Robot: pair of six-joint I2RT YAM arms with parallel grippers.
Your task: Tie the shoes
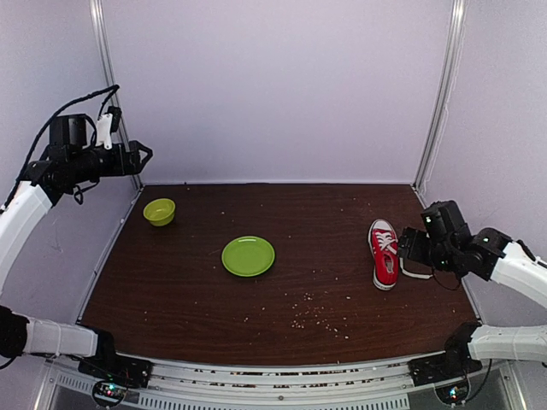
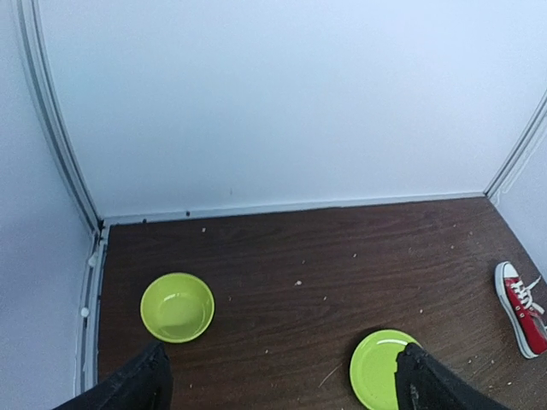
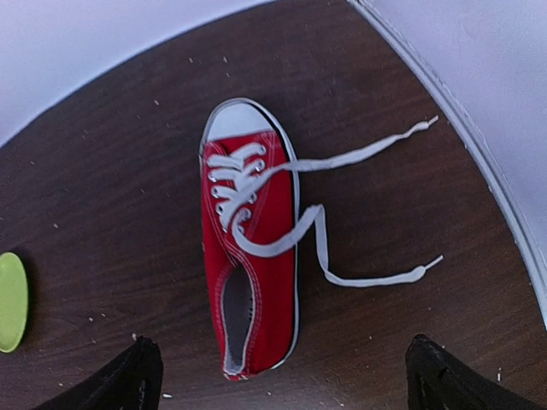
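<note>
A small red sneaker (image 1: 384,254) with a white toe cap lies at the right of the table, toe pointing away. In the right wrist view the sneaker (image 3: 252,248) shows its white laces (image 3: 342,158) untied, both loose ends trailing to the right on the table. My right gripper (image 1: 412,248) is open and empty, hovering just right of and above the shoe's heel; its fingertips (image 3: 128,376) straddle the heel end. My left gripper (image 1: 141,155) is open and empty, raised high at the far left. The shoe also shows in the left wrist view (image 2: 523,309) at the far right.
A green bowl (image 1: 159,211) stands at the back left and a green plate (image 1: 249,255) near the middle; both show in the left wrist view, bowl (image 2: 177,307) and plate (image 2: 376,369). Crumbs dot the dark wooden table (image 1: 316,320). White walls close the back and sides.
</note>
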